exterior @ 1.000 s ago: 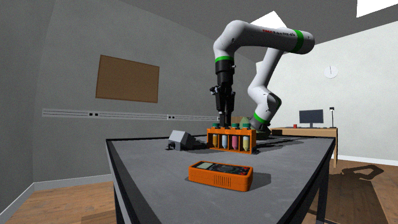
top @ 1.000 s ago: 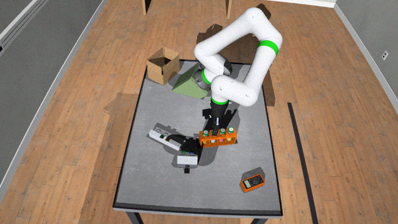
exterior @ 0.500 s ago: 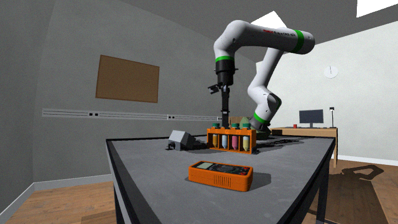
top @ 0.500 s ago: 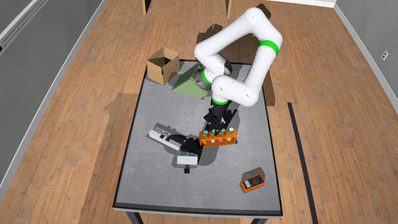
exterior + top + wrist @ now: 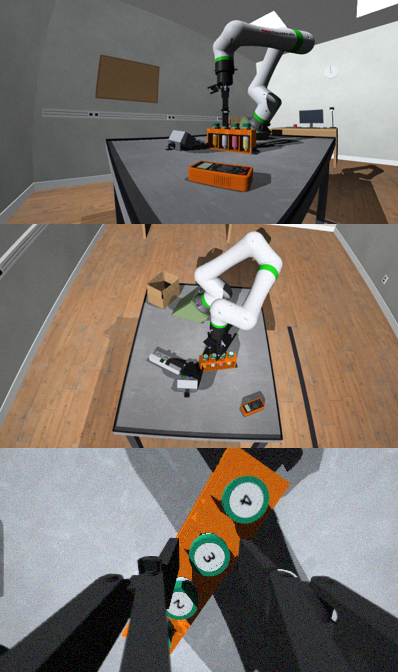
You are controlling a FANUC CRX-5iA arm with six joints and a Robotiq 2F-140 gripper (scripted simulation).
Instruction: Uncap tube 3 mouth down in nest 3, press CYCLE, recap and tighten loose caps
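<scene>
The orange decapping rack [image 5: 218, 361] holds four tubes with green caps. In the wrist view cap 3 [image 5: 209, 554] sits on its tube, with cap 4 [image 5: 245, 499] above it and cap 2 [image 5: 181, 602] below, partly hidden by a finger. My gripper [image 5: 208, 553] points straight down over tube 3. Its fingers stand open on either side of cap 3, with a small gap on each side. It also shows above the rack in the top view [image 5: 218, 352] and in the exterior view [image 5: 224, 118]. The white cap tray [image 5: 164, 362] lies left of the rack.
The grey key housing [image 5: 187, 384] stands in front of the tray and also shows in the exterior view [image 5: 178, 140]. An orange multimeter [image 5: 252, 406] lies near the table's front right. A cardboard box [image 5: 162, 289] and a green wedge [image 5: 189, 305] stand at the back.
</scene>
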